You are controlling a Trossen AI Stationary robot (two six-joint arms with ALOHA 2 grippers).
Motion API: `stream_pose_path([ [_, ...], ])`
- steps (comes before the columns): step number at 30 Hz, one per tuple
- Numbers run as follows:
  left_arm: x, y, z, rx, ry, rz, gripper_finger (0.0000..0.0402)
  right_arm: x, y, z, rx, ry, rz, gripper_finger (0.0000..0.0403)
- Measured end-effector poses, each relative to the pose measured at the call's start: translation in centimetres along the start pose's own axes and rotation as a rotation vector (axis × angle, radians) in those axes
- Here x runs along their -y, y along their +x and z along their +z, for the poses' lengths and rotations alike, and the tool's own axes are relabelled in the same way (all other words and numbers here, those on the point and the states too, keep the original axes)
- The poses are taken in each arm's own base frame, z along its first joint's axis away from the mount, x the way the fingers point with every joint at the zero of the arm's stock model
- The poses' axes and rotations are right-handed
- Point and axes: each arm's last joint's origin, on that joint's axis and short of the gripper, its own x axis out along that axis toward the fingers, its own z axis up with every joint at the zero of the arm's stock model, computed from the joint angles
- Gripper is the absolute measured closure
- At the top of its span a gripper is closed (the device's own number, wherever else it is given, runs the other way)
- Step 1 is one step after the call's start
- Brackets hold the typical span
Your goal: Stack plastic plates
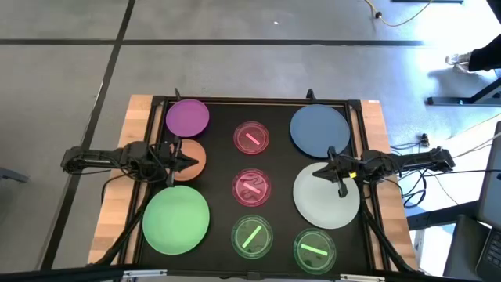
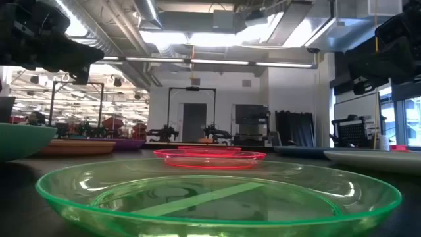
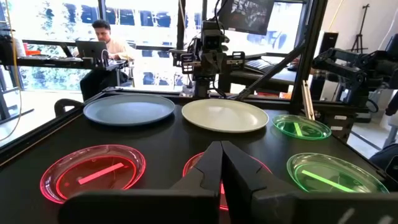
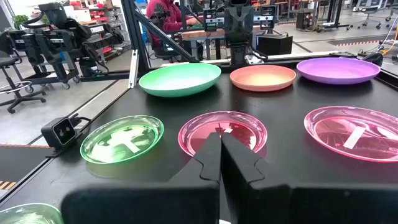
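Nine plates laid out separately, none stacked. Left gripper (image 1: 182, 160) over orange plate (image 1: 192, 159), right gripper (image 1: 329, 168) over white plate (image 1: 325, 197) — both closed, empty. Open wide first, approach rim low — thin edges slip.

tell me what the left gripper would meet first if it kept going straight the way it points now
The left gripper, shut, hovers over the orange plate pointing toward the table's middle. Straight ahead lies the nearer pink plate; if it stays level it likely passes over it toward the white plate.
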Motion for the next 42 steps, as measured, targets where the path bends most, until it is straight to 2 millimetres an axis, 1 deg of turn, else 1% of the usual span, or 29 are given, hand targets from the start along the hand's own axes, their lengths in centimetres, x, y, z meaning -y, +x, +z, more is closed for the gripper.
stream_pose_path([
  [35, 0.00, 0.00, -0.01, 0.000, 0.001, 0.000, 0.0399, 0.00, 0.00, 0.00, 0.000, 0.000, 0.000, 0.0400],
  [39, -0.15, 0.00, 0.09, 0.012, 0.084, 0.055, 0.0399, 0.00, 0.00, 0.00, 0.000, 0.000, 0.000, 0.0400],
  [42, -0.16, -0.01, 0.36, 0.041, 0.081, 0.065, 0.0399, 0.00, 0.00, 0.01, 0.001, 0.000, 0.000, 0.0400],
])
